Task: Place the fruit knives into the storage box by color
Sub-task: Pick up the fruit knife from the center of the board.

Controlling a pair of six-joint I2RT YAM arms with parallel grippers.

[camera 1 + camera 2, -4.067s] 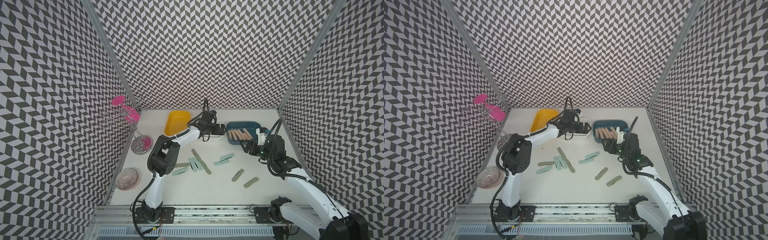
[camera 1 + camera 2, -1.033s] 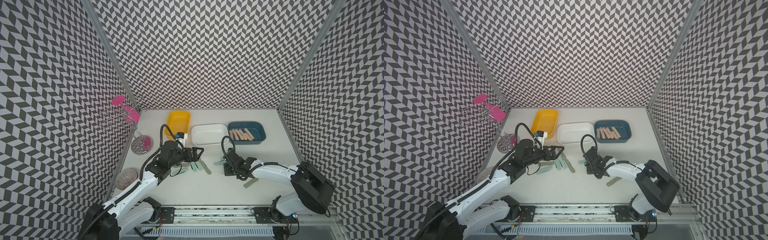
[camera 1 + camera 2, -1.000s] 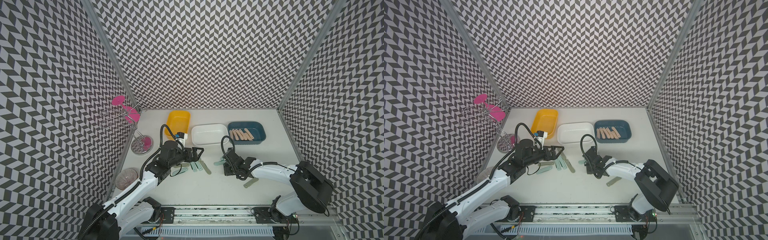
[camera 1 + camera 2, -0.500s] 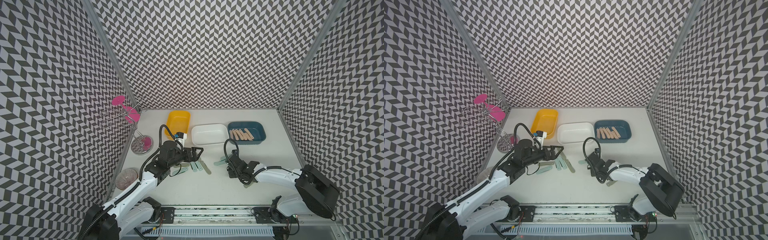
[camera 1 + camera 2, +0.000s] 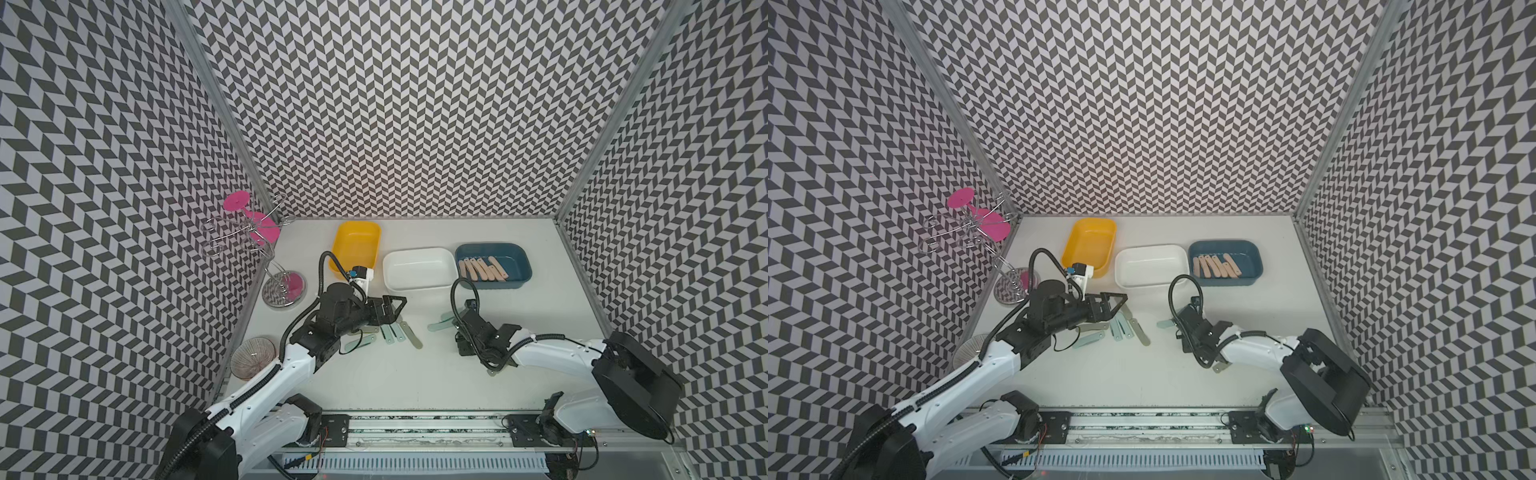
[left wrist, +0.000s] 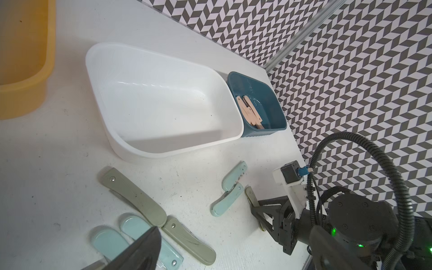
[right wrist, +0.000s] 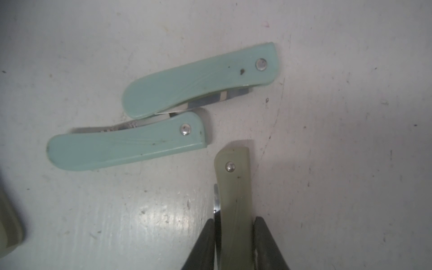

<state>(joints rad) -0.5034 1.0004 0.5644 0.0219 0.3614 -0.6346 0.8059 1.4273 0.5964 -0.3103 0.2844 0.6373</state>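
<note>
The right pincer (image 7: 234,221) is pinched shut on a grey-green knife (image 7: 235,187). Its two dark fingers press against the knife's long edges, and the riveted end sticks out past the tips. Whether this knife is clear of the bench (image 5: 395,374) or resting on it cannot be told. Just past that riveted end, two pale blue knives (image 7: 198,79) lie flat on the bench, meeting where their blades show. In a top view the pale blue knives (image 5: 438,325) peek out right of centre, beside the right arm's wrist. The tip of a second grey-green knife (image 5: 492,372) shows from under the right forearm.

The left pincer (image 5: 400,311) hangs wide open with nothing in it, left of centre in both top views. Just below it in the frame lies a loose cluster of knives (image 5: 392,333), pale blue and grey-green, flat on the bench and some touching.

Across the middle of the frame, at the back of the bench, three boxes stand in a row: a yellow box (image 5: 357,245) on the left, a white box (image 5: 419,270) in the middle and a dark blue box (image 5: 515,259) on the right, close beside the white one. The peach knives (image 5: 482,269) lie side by side in the dark blue box, in its left half.
</note>
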